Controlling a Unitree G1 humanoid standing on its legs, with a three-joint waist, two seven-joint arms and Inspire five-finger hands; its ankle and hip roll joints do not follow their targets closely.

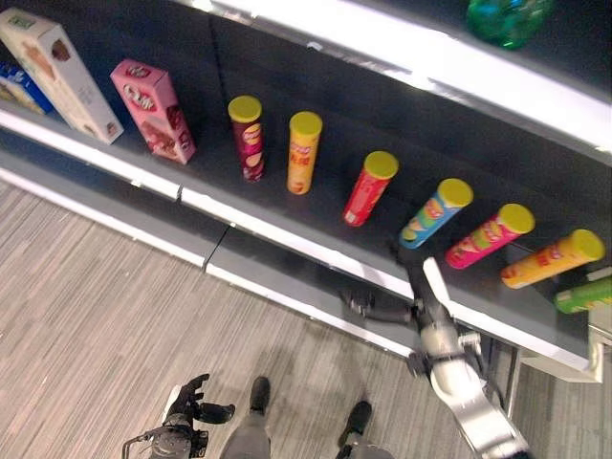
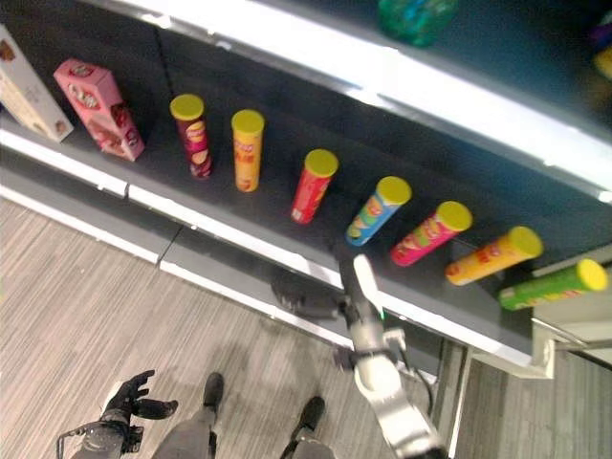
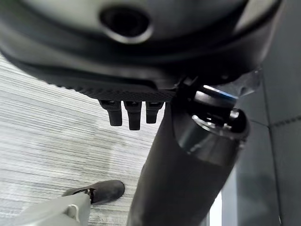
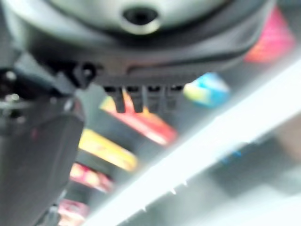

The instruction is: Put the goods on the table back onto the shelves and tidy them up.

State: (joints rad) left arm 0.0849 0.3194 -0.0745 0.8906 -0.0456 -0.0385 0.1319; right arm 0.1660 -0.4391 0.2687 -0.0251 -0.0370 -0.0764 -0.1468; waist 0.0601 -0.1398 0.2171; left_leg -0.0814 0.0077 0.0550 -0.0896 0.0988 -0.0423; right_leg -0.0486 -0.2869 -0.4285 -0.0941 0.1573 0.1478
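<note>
While the left hand [image 1: 191, 397] hangs low over the floor, fingers loosely spread and empty, stock reads: cream box [image 1: 57, 72], pink box [image 1: 153, 108], then a row of yellow-lidded tubes [image 1: 304, 151] on the shelf [image 1: 287, 234]. Right hand [image 2: 361, 282], fingers straight, empty, sits just below the blue tube [image 2: 379, 210]. Risk: a forward nudge could topple neighbouring tubes.

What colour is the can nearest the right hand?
Blue can with a yellow lid, clearest in the left eye view.
</note>
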